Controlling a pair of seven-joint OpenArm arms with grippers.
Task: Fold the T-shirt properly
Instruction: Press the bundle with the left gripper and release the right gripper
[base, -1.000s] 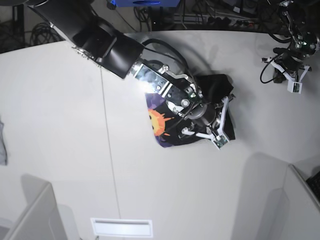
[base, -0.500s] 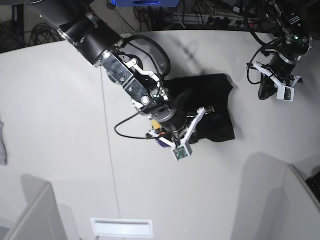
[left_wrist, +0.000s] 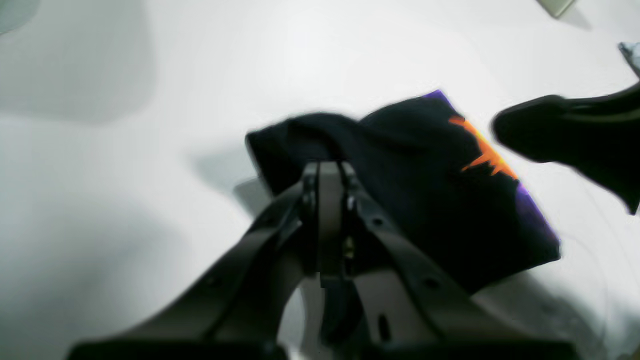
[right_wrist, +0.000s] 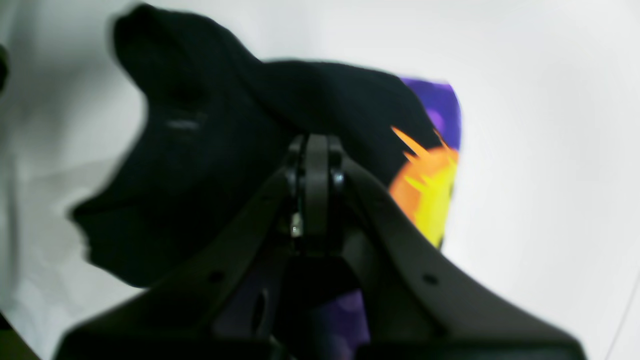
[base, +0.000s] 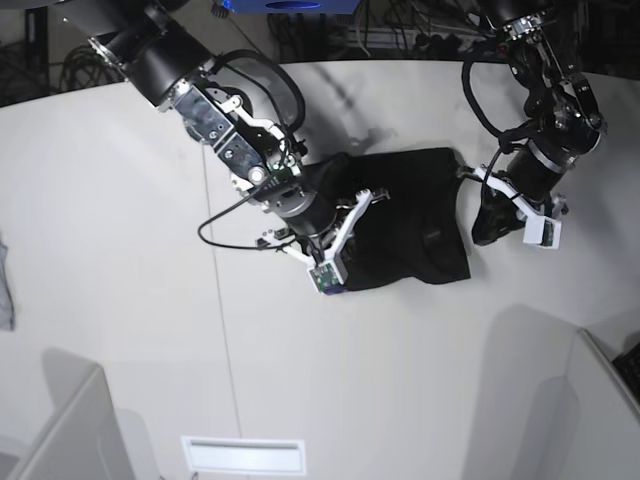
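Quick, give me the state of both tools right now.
Left tool: closed, nothing visibly held.
Right tool: closed, in front of the T-shirt in its own view, no cloth visibly gripped.

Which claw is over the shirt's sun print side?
The right claw, above the T-shirt near its orange-yellow print; the left claw is by the plain black end.

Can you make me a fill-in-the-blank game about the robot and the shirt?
The T-shirt is mostly the colour ____.
The orange and yellow picture printed on it shows a ____.
The right gripper and the left gripper are both ____, not open.
The number of robot arms in the base view is ____.

Missing words: black; sun; shut; two.
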